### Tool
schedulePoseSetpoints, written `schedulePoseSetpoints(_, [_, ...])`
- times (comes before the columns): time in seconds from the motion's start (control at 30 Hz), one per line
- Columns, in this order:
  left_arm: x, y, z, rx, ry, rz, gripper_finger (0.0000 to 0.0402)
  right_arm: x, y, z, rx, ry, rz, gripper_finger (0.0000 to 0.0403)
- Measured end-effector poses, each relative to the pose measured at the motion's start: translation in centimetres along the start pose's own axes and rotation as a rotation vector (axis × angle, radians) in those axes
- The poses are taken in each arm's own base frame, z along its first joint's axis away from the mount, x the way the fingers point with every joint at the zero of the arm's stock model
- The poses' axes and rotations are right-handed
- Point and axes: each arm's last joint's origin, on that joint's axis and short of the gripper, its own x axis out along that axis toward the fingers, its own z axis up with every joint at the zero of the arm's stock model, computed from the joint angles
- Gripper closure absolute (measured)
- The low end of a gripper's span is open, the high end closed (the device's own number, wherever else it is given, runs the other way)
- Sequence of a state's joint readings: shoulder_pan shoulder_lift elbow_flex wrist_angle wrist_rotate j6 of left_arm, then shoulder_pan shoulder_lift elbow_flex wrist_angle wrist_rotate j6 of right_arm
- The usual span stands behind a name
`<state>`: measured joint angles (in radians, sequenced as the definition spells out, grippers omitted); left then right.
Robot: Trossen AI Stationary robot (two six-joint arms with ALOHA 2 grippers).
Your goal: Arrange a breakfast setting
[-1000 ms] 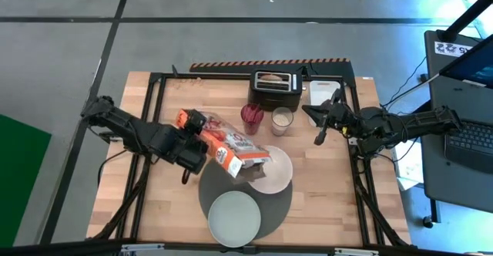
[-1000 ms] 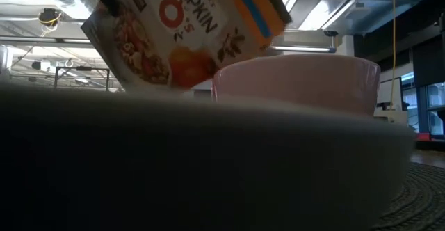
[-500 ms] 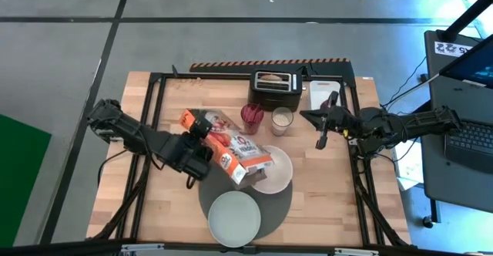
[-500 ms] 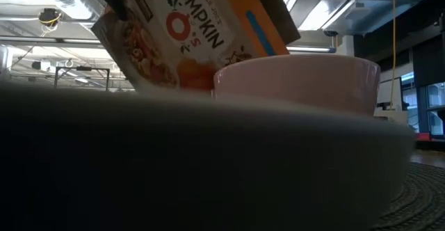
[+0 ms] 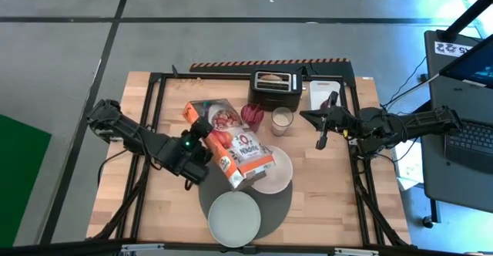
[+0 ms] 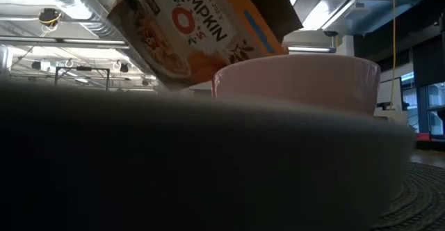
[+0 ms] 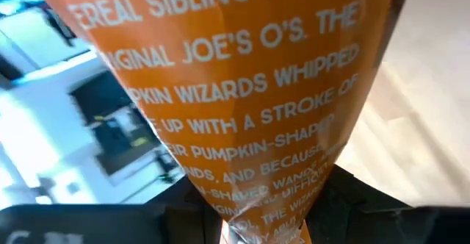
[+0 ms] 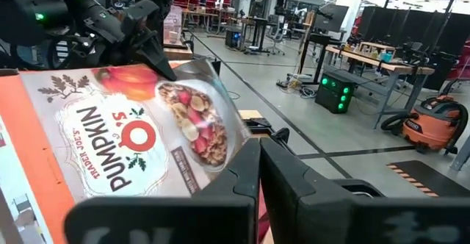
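Observation:
The white bowl (image 5: 271,171) sits on the round dark-grey placemat (image 5: 208,198), with the pale mint plate (image 5: 233,217) in front of it. My left gripper (image 5: 202,142) is shut on an orange pumpkin cereal box (image 5: 235,142), which is tilted over the bowl with its lower end at the rim. The box also shows above the bowl (image 6: 299,81) in the low view (image 6: 208,29). My right gripper (image 5: 306,116) hovers shut and empty at the table's right, fingers toward the box (image 8: 132,141). No spoon shows. My left gripper pinches the cereal box between its two fingers at its orange side panel (image 7: 257,200), near the box's raised end. The panel is creased in where the fingers close on it. The fingers come from the table's left. The box is lifted clear and slants down toward the bowl.
A black toaster (image 5: 277,89) and a white tray (image 5: 323,92) stand at the far edge. A red cup (image 5: 252,116) and a glass of milk (image 5: 282,121) stand just beyond the box. There is bare wood at the table's left and right front.
My left gripper has gone a little toward the table's right and turned the cereal box. The box's printed front now faces more upward and its raised end is higher. Its lower end stays over the bowl.

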<state>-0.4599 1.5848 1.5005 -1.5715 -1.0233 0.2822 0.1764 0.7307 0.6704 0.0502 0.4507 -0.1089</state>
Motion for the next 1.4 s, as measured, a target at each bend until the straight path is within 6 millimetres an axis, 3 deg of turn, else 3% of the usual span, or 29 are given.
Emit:
schedulePoseSetpoints(0.97, [0.2,0.4,1.0,0.216,0.023,0.135,0.0273,0.0,0.3,-0.3,0.011,0.025,0.081,0.0388])
schedulePoseSetpoints(1.4, [0.2,0.5,1.0,0.201,0.029,0.149,0.0274,0.0,0.3,-0.5,0.01,0.042,0.083,0.0388])
